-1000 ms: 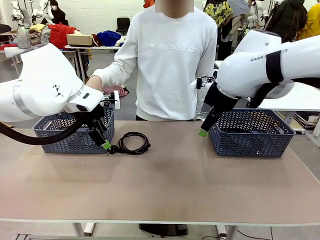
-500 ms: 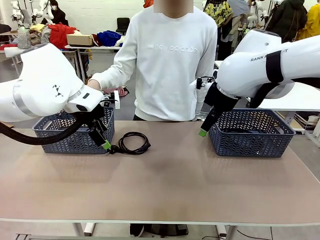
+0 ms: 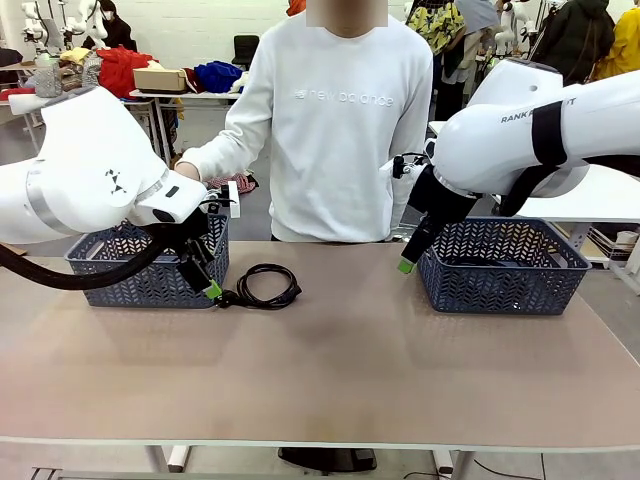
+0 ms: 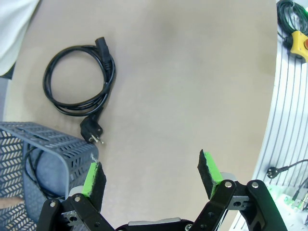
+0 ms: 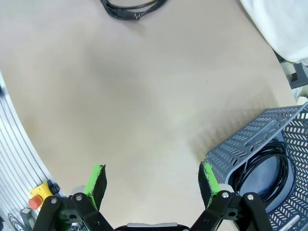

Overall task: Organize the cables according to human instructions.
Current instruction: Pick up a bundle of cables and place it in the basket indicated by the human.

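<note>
Now we have one coiled cable (image 3: 266, 286) loose on the table (image 3: 330, 370), just beside the left basket (image 3: 150, 262). Our left gripper (image 4: 151, 174) hangs spread and empty beside its plug (image 4: 90, 131); our right gripper (image 5: 152, 179) is also spread and empty by the right basket (image 5: 250, 144). We should wait for the human (image 3: 340, 130) to name a basket, then close on several loops together.

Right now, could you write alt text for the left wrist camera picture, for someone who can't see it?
A coiled black cable with a chunky plug lies loose on a tan table, beyond the left gripper, whose green-padded fingers stand open and empty. The corner of a grey mesh basket at lower left holds another black cord.
</note>
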Robot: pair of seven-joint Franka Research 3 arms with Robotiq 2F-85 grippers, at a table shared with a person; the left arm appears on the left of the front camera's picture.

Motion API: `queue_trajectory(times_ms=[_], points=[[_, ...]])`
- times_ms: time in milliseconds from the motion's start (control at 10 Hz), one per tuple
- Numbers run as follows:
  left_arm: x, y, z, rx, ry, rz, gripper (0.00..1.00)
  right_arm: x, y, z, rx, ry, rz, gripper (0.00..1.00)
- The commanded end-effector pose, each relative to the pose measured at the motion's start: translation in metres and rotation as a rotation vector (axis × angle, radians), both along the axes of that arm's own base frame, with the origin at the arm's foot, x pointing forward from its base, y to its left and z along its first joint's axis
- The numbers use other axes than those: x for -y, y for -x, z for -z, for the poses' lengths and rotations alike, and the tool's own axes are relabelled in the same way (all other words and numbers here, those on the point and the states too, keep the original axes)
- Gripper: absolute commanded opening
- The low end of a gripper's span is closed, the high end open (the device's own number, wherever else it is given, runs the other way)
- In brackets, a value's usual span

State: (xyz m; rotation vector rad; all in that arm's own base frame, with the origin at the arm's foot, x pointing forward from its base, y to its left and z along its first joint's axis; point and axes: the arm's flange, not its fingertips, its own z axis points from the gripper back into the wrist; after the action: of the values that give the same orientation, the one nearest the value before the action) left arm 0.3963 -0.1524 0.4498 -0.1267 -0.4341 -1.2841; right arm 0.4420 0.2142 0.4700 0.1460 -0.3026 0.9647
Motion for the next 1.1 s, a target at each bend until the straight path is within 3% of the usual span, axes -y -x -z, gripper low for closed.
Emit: queue_trajectory(times_ms=[0,300,500,1000], points=[[0.01,-0.006,-0.003,0.04,-0.069,0.041,1.0,0.0,-0.001,-0.001,0.005,-0.001,-0.006,1.0],[0.047,-0.045,-0.004,0.103,-0.199,0.184,1.0,0.0,-0.001,-0.001,0.005,-0.001,-0.006,1.0],[0.066,-0.067,0.006,0.097,-0.263,0.263,1.0,0.0,-0.001,-0.001,0.005,-0.001,-0.006,1.0],[0.101,-0.118,0.038,-0.105,-0.365,0.354,1.0,0.0,-0.001,-0.001,0.005,-0.001,-0.006,1.0]])
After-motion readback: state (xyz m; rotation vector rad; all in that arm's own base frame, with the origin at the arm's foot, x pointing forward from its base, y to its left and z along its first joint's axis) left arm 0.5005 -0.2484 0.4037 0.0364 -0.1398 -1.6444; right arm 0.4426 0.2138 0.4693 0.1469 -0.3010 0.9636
